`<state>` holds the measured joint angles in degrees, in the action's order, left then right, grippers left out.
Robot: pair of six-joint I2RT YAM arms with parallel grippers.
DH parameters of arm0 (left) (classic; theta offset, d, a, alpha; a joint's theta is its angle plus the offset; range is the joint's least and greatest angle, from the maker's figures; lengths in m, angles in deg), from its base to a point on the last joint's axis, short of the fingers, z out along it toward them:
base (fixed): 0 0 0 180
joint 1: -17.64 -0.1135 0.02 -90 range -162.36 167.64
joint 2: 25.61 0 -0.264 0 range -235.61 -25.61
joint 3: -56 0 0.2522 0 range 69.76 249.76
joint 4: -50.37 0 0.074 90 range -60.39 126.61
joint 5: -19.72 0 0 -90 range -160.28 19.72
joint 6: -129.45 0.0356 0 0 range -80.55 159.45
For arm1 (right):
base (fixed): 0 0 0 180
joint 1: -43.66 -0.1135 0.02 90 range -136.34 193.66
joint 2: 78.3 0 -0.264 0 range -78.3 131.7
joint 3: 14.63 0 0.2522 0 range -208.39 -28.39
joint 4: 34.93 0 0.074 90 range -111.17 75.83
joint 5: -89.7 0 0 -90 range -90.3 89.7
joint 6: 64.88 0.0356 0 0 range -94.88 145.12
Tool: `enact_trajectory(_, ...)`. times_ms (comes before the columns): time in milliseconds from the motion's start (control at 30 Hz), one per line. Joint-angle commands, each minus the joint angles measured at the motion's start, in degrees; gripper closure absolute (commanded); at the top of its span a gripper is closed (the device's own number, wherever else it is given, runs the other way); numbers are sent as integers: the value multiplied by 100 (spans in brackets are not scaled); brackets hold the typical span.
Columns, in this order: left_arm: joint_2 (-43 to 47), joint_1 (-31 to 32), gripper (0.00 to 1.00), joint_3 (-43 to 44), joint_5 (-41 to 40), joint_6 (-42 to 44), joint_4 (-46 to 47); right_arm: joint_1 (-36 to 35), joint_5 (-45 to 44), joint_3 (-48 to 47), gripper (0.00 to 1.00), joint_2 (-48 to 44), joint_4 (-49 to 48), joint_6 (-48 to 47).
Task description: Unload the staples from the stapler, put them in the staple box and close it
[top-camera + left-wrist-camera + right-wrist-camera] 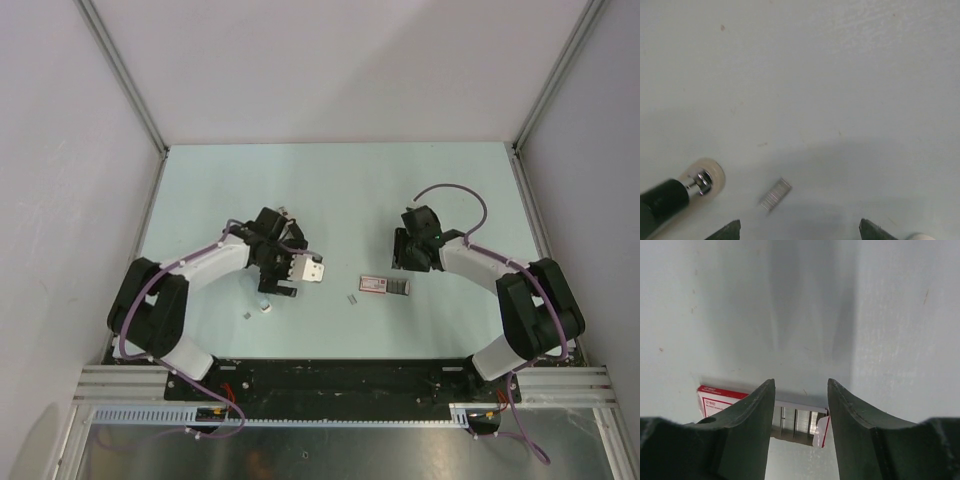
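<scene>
Beneath the right gripper (801, 382), whose fingers are held parted around nothing, a pink-and-white staple box (715, 397) is seen open-ended, with rows of staples (797, 421) inside. The left gripper (800, 223) is spread wide and empty above a loose staple strip (775, 194) on the table (840, 75). The white stapler (310, 268) is seen beside that gripper.

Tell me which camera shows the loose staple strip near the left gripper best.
Left wrist: the staple strip lies close up and unobstructed, its ridges visible. The top view shows it only as a tiny grey speck; the right wrist view misses it.
</scene>
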<state>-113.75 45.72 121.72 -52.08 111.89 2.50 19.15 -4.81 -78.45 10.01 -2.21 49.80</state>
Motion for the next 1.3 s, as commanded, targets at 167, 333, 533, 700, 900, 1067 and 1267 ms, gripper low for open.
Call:
enact_trajectory(167, -454, 122, 1, 771, 79, 916, 27, -196, 118, 198, 50, 89, -401, 246)
enact_trajectory(333, -677, 213, 3, 707, -112, 1360, 33, -207, 216, 201, 52, 272, -536, 230)
enact_trajectory(533, -923, 372, 8, 674, -307, 1794, 19, -257, 228, 249, 53, 338, -545, 221)
enact_trajectory(700, -1185, 402, 17, 878, -408, 1862, -64, -294, 279, 368, 54, 210, -544, 259)
enact_trajectory(900, -1398, 410, 30, 1066, -474, 1925, -274, -413, 312, 516, 56, 47, -515, 324)
enact_trajectory(1067, -1515, 438, 55, 1138, -518, 2017, -508, -477, 364, 643, 58, -27, -537, 386)
enact_trajectory(1267, -1568, 496, 56, 1109, -628, 2149, -642, -551, 381, 684, 59, -55, -569, 434)
